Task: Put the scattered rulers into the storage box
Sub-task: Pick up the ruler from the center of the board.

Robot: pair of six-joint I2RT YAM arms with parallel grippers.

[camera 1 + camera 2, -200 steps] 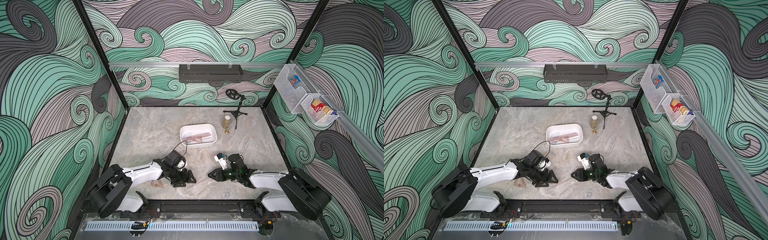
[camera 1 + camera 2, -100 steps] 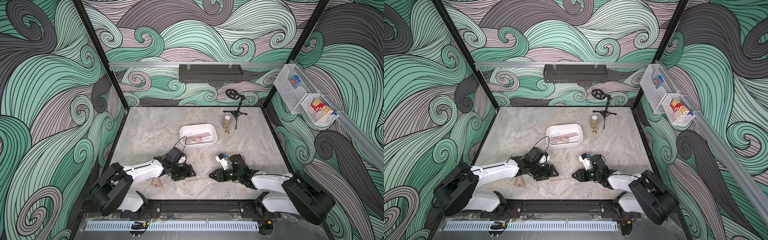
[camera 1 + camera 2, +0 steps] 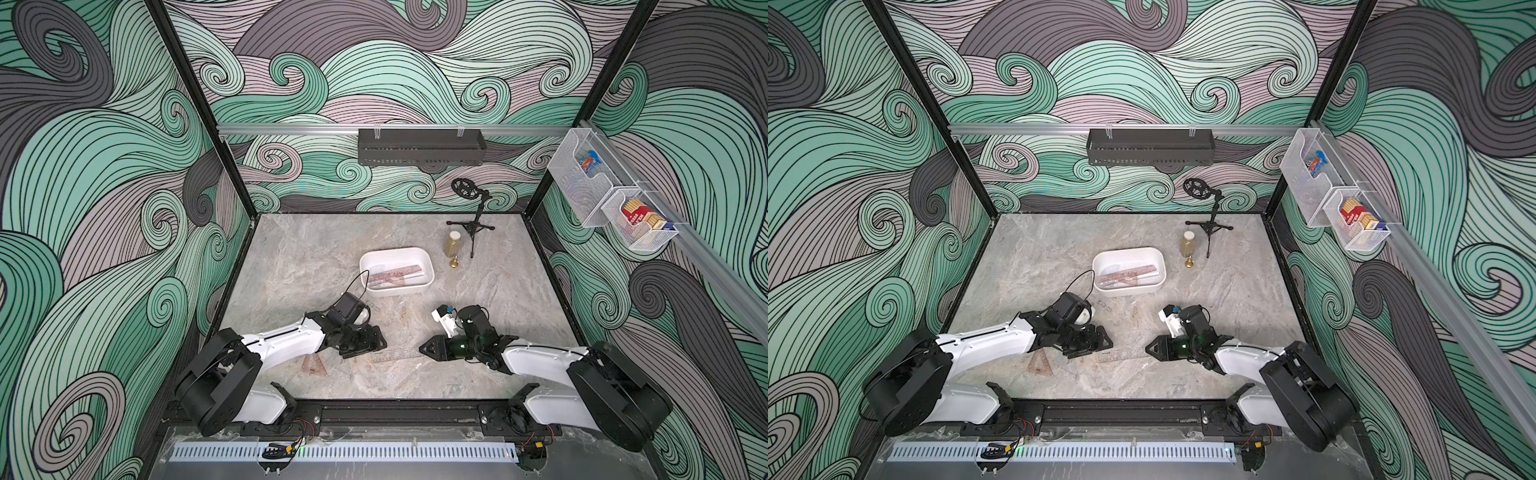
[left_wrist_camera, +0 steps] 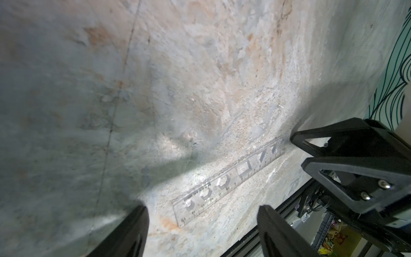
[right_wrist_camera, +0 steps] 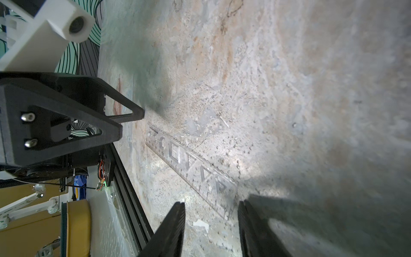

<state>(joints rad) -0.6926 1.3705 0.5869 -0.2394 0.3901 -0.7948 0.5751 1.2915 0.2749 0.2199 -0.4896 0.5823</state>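
Note:
A clear straight ruler point(image 3: 395, 354) point(image 3: 1124, 354) lies flat on the marble table between my two grippers. My left gripper point(image 3: 368, 347) point(image 4: 202, 209) hovers open over one end of the ruler point(image 4: 229, 182). My right gripper point(image 3: 420, 348) point(image 5: 211, 203) is open at the other end of the ruler point(image 5: 193, 171), nothing gripped. A reddish triangular set square point(image 3: 312, 365) point(image 3: 1040, 365) lies by the left arm. The white storage box point(image 3: 430, 270) point(image 3: 1160, 268) stands further back with rulers point(image 3: 395, 276) inside.
An amber bottle point(image 3: 452, 244), a small brass piece point(image 3: 455, 262) and a black tripod stand point(image 3: 471, 226) stand right of the box. A black wall tray point(image 3: 419, 147) and wire baskets point(image 3: 611, 199) hang on the walls. A black rail point(image 3: 395, 409) borders the table's front.
My left gripper has shifted a little toward the back of the table. The right gripper's jaws have opened slightly wider. The ruler has turned, its left end shifting toward the back.

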